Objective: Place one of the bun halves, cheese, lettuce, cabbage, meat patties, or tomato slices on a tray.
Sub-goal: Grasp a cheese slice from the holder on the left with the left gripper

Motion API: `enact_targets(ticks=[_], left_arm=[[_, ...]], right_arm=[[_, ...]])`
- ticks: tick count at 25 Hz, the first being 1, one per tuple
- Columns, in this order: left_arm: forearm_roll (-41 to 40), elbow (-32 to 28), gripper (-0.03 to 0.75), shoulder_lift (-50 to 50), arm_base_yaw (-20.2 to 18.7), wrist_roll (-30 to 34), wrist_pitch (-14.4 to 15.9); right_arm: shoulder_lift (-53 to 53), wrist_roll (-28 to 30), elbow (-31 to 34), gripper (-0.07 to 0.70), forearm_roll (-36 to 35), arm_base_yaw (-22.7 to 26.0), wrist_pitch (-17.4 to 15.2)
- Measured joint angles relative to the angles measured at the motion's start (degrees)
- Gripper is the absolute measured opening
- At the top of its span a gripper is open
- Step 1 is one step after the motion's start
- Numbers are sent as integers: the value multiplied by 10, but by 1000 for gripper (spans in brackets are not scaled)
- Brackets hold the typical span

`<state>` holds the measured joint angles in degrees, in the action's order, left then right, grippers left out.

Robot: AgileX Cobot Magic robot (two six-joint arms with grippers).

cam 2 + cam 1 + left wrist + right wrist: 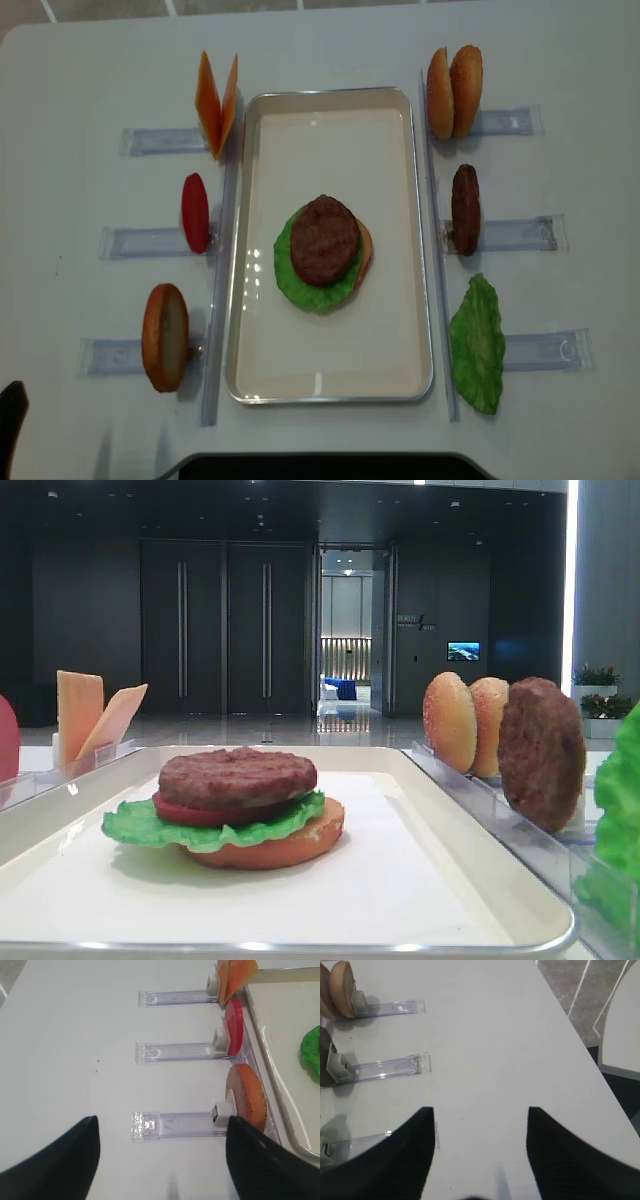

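Observation:
On the cream tray (255, 250) lies a stack: bun half, lettuce (290, 285), a tomato slice and a meat patty (324, 240) on top. Left of the tray, racks hold cheese (215, 100), a tomato slice (195, 212) and a bun half (165, 335). On the right stand two bun halves (455, 90), a patty (465, 208) and a lettuce leaf (477, 343). My left gripper (162, 1119) is open over bare table, left of the bun half (247, 1095). My right gripper (480, 1110) is open and holds nothing, with bun halves (337, 985) far to its left.
Narrow clear plastic racks (160, 140) lie on both sides of the tray, pointing outward. The white table's right edge (580, 1045) shows in the right wrist view, with floor beyond it. A dark edge (320, 465) runs along the table's near side.

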<state>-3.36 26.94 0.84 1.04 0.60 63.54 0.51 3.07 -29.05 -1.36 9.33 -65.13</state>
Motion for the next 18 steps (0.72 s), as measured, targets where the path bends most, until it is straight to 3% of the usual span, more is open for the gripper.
enact_targets(ticks=[18], left_arm=[[0,0,597,0,0,0,0]], right_arm=[[0,0,0,391,0,0,0]])
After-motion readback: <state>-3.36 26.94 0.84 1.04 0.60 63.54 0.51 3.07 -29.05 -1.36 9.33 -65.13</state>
